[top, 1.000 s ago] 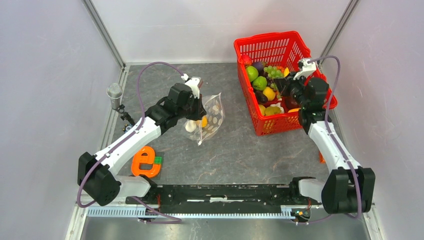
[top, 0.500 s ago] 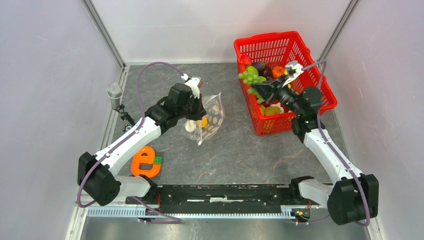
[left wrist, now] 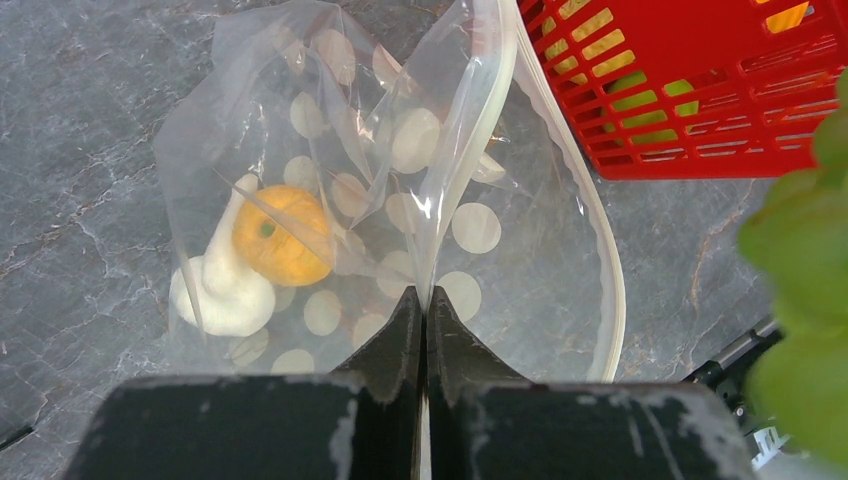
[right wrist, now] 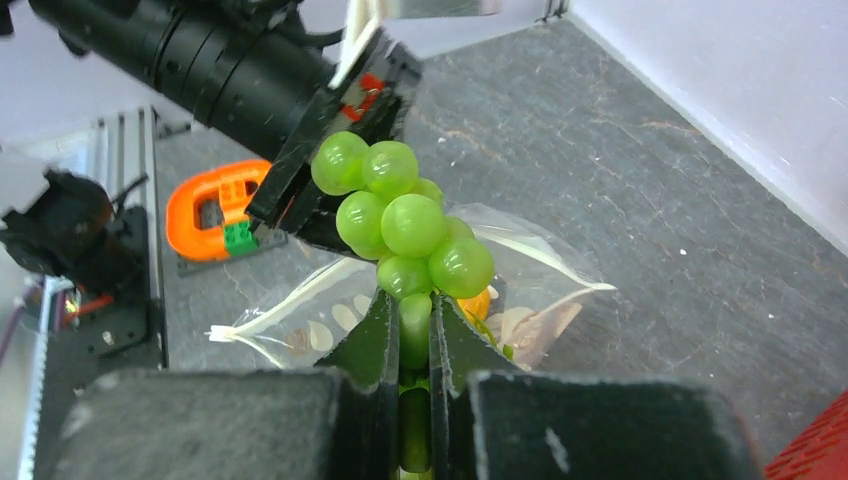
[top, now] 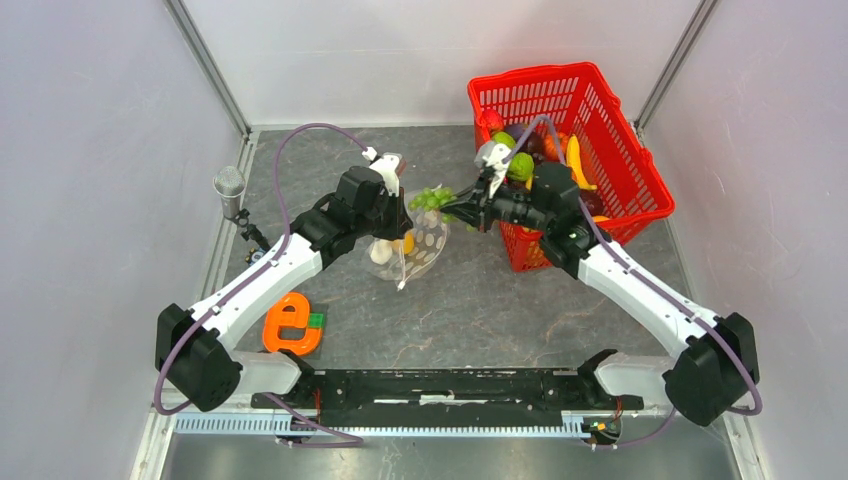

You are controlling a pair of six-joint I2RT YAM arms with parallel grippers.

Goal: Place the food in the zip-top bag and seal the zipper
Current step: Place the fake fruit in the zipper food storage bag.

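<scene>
The zip-top bag (left wrist: 500, 250) sits on the worktop (top: 480, 300) just left of the red basket (top: 530, 76). Its mouth gapes upward, and we see the zipper (left wrist: 618, 290) curving along the open edge. At the bottom of the bag lie an orange fruit (left wrist: 280, 235) and a white piece (left wrist: 215, 290), touching each other. Our left gripper (left wrist: 424, 310) is pinched tight on one lip of the bag, with the film caught between its fingers, and holds that side up. Our right gripper (right wrist: 410, 330) is clamped on the stem end of the green grapes (right wrist: 400, 220), which hang in the air above the bag's mouth, near the left gripper. The basket holds more food, among it a yellow banana (top: 578, 160) and a green apple (top: 519, 168). An orange e-shaped toy (top: 290, 322) lies on the worktop near the left arm's base, well apart from the bag.
</scene>
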